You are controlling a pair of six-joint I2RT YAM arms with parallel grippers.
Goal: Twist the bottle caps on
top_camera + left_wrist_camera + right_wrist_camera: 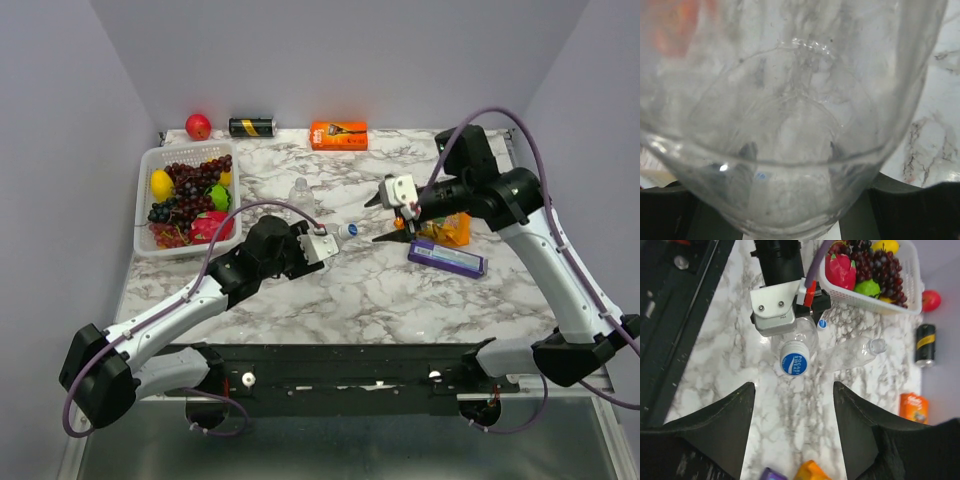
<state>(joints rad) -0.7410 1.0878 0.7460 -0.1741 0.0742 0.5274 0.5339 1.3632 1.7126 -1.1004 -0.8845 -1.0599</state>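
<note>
Bottle (800,150) in left gripper (333,240) — arm (180,310) outstretched

arms (170,315): white links, black joints | cables (815,265): purple | fingers (710,440): black

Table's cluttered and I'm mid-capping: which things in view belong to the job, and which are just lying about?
Job: capped clear plastic bottle in the left gripper; uncapped clear plastic bottle; loose round blue cap.
Lying about: white fruit basket, black-and-gold can, orange box, purple box, red apple.
</note>
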